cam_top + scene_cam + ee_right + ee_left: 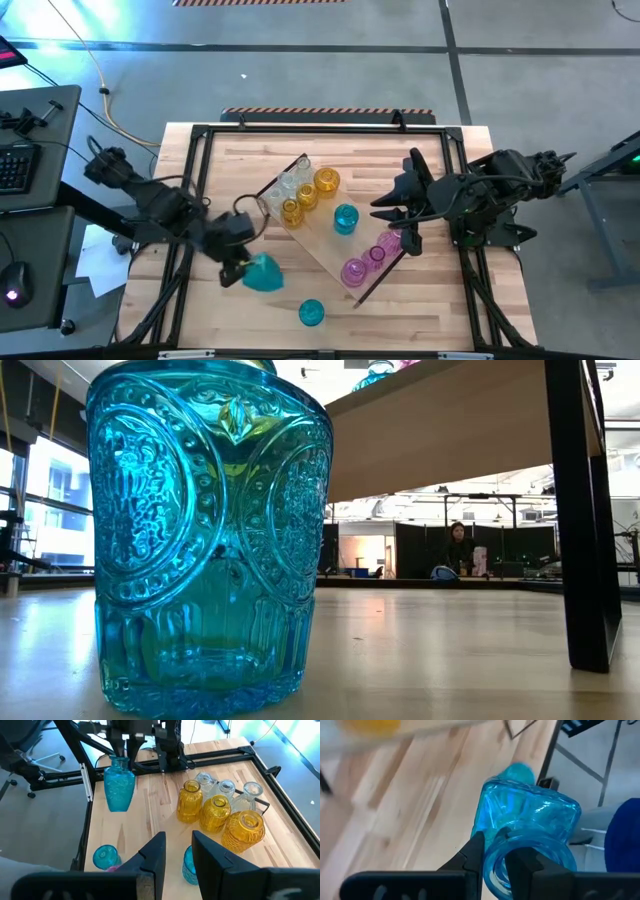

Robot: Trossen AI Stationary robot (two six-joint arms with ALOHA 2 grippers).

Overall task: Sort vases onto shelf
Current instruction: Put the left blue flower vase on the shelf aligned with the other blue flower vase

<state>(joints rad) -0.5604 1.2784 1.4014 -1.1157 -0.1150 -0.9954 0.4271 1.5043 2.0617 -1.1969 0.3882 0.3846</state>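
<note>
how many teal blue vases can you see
3: one vase held by the left end effector, one vase on the shelf, one vase on the table near the front edge.

from my console the teal vase (205, 530) nearest the low camera reads as thick pressed glass, glossy and translucent, embossed with beaded medallions and ribs. the one in my left gripper (495, 865) is the same shiny teal glass (530, 825), its rim smooth between matt black plastic-looking fingers (475, 857). the yellow vases (215, 812) look like ribbed amber glass, the clear ones (227, 787) plain glass. the shelf (450, 435) is pale smooth wood, matt, with a dark matt end piece (580, 510). the tabletop (240, 165) is striped, lightly sheened wood inside a black metal frame (320, 128).
</note>
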